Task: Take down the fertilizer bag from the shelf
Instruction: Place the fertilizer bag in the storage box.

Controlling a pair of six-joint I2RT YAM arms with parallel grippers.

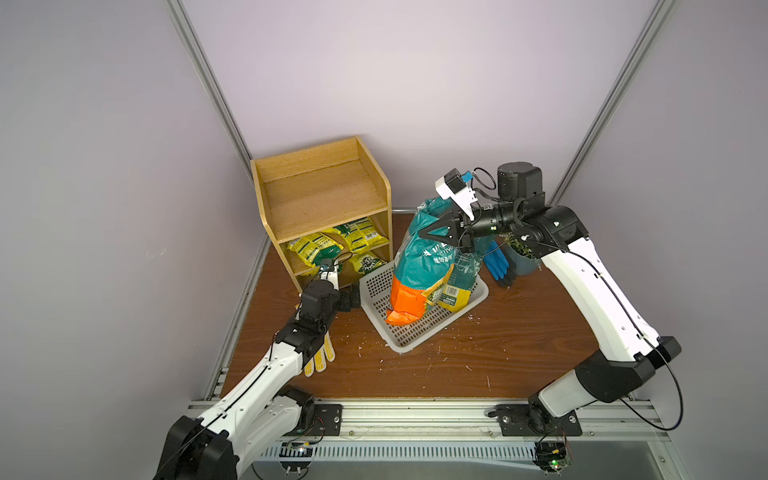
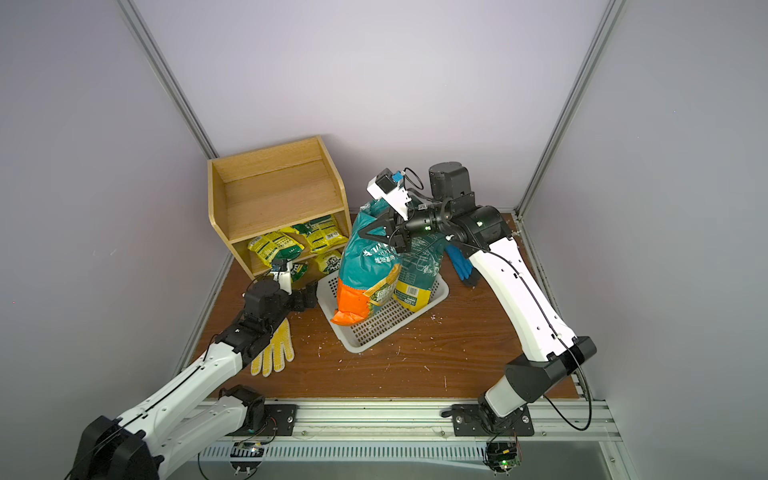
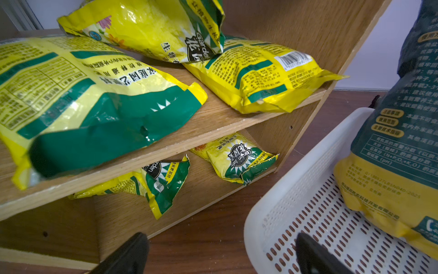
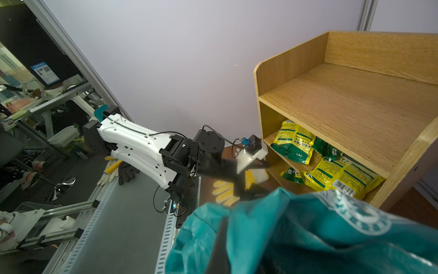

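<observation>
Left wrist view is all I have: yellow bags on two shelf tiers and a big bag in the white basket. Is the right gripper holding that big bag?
Observer: Yes. In both top views the right gripper is shut on the upper part of the teal bag, which stands in the white basket.
Operator: Anything higher up, above what I can see?
Observer: No. The top tier of the shelf is bare.
Operator: Anything lying behind my camera?
Observer: A yellow glove lies on the table, partly under the left arm.
</observation>
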